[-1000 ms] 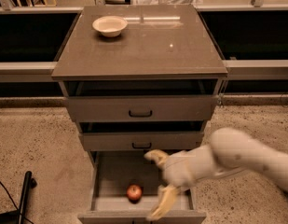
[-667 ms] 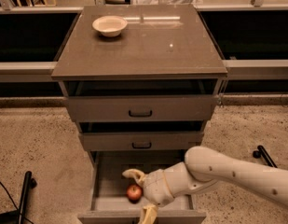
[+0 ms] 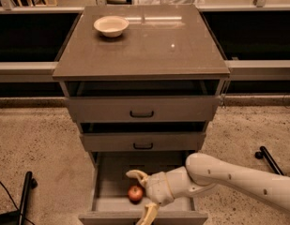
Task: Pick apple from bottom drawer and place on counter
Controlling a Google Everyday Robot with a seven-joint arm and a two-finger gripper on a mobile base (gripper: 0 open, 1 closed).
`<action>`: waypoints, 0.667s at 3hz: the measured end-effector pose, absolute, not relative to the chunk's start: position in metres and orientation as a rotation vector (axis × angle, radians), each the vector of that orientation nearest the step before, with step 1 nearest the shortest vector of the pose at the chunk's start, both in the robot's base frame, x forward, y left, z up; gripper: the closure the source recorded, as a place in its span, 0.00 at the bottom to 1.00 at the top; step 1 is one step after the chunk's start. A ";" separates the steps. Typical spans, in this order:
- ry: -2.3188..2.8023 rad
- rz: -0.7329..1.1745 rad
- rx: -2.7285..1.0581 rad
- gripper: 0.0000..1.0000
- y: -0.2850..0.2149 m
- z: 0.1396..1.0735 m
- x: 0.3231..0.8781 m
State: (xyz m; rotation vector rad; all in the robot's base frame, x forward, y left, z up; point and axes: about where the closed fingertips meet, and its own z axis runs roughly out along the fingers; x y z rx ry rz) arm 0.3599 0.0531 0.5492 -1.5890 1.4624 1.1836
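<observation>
The apple (image 3: pixel 135 193), small and red-orange, lies on the floor of the open bottom drawer (image 3: pixel 107 186), near its front. My gripper (image 3: pixel 141 195) reaches in from the right, low over the drawer. Its two cream fingers are spread, one (image 3: pixel 136 175) behind the apple and one (image 3: pixel 148 214) in front of it over the drawer's front edge. The apple sits between them, not clamped. The counter (image 3: pixel 149 46) is the glossy grey-brown top of the cabinet, well above the gripper.
A white bowl (image 3: pixel 111 26) stands on the counter's back left. The two upper drawers (image 3: pixel 142 109) are slightly pulled out above the gripper. A black leg (image 3: pixel 23 196) stands on the floor at left, and a black wheeled base (image 3: pixel 269 158) at right.
My arm has moved left and down into the bottom drawer. The fingers, earlier to the right of the apple, now straddle it.
</observation>
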 end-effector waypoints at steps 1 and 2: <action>1.436 1.023 -1.517 0.00 0.026 0.504 0.405; 1.408 0.879 -1.429 0.00 -0.024 0.443 0.445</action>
